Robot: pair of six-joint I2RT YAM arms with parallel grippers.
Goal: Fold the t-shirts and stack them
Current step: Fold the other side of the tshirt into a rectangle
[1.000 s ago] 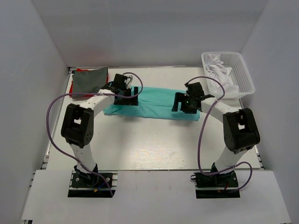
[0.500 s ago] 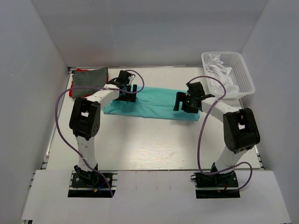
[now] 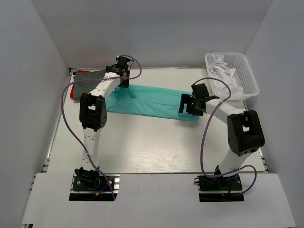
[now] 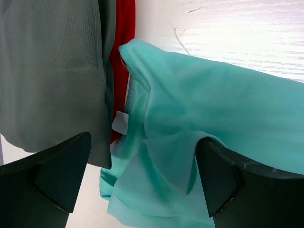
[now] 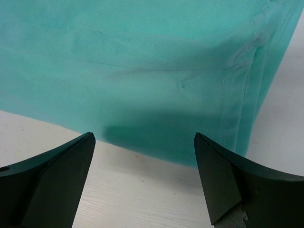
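**A:** What lies at the far left?

**B:** A dark grey t-shirt (image 3: 90, 81), folded, on top of a red t-shirt (image 3: 72, 91) whose edge peeks out beneath it.

**A:** Anything crowding that stack?

**B:** The left gripper (image 4: 143, 142). Its fingers are spread wide, with a raised fold of the mint-teal t-shirt (image 3: 152, 102) between them. That shirt's bunched end lies just beside the stack.

**A:** And further right?

**B:** The teal shirt stretches across the middle of the table (image 3: 142, 147). The right gripper (image 5: 144, 136) hangs over its near right edge, also spread wide and holding nothing. In the far right corner stands a white basket (image 3: 247, 78) with white cloth (image 3: 221, 64) inside.

**A:** The count?

**B:** Three t-shirts, two grippers, one basket.
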